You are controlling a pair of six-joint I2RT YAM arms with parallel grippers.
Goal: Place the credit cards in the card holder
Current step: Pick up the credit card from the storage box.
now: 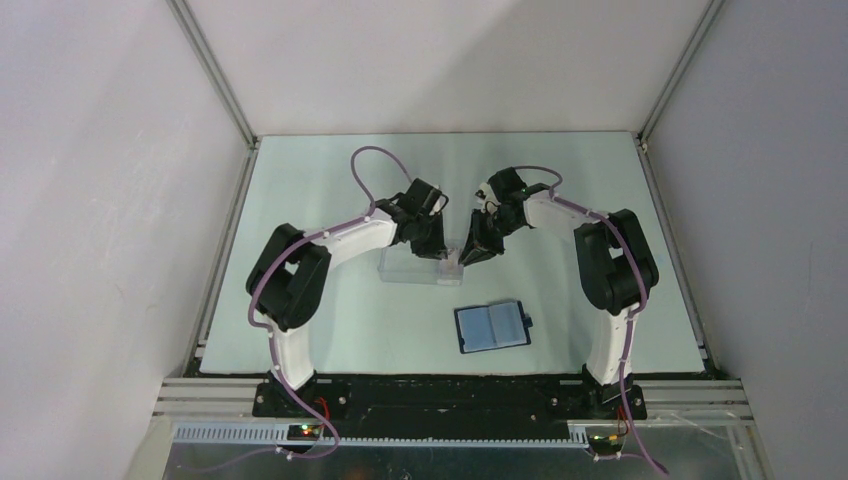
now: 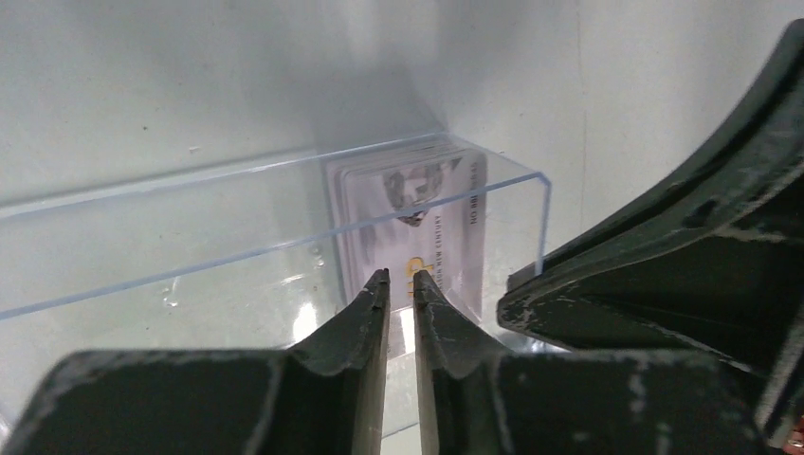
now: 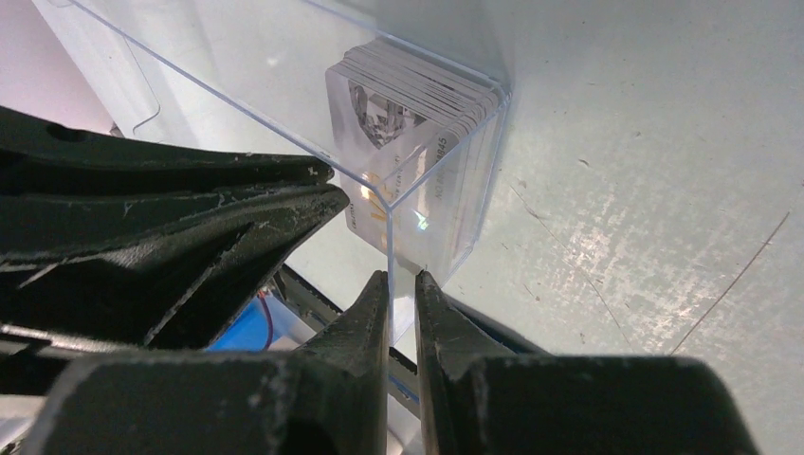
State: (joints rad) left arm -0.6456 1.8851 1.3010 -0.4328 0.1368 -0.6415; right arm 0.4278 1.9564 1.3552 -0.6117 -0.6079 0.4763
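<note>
Lying nearest the arm bases: card holder (image 1: 492, 326), one, dark navy, spread open flat on the pale worktop (image 1: 330, 190), lighter blue inner faces up. It sits right of centre, well apart from both claws, with no card seen in it.

Beyond it, mid-worktop: clear tray (image 1: 410, 268), one, low-walled and see-through, long side running left to right. Both arms reach in and meet at its right end.

Left claw (image 2: 398, 280): jaws a narrow slit apart, nothing seen between them. The tips point at the tray's near wall, with the cards showing through it just behind.

Right claw (image 3: 398, 280): jaws likewise a narrow slit apart. The tips sit at the tray's right corner, whose upright edge runs down to the gap. Whether they nip the wall cannot be told. The two claws are just beside each other, each showing dark in the other's wrist view.

Inside the tray, packed against its right end: credit cards (image 3: 408, 142), a stack standing on edge, face to face. They are pale and opaque. The front card bears a grey emblem, a small orange mark and a line of print along one side. None is held by either claw.
</note>
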